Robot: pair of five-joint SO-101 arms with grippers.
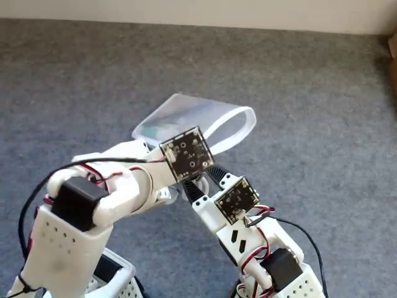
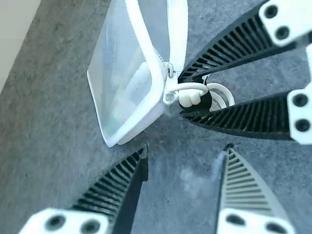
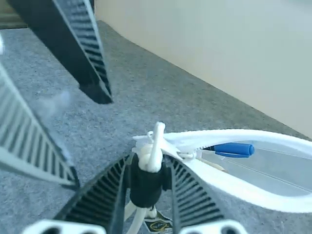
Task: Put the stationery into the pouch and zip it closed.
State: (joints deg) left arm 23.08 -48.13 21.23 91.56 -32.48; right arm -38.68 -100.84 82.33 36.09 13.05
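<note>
Covered, cropped and blurred parts

In the high view the left arm's camera board (image 1: pixel 187 154) covers the near end of the pouch (image 1: pixel 205 118) and the zip pull (image 2: pixel 187 89) there. In the left wrist view the pouch runs off the picture's edge, and its contents are pale blurs behind the translucent wall. In the right wrist view the pouch is cropped too; of a blue pen (image 3: pixel 233 149) just one end reads clearly, and the pale items beside it cannot be named.
</note>
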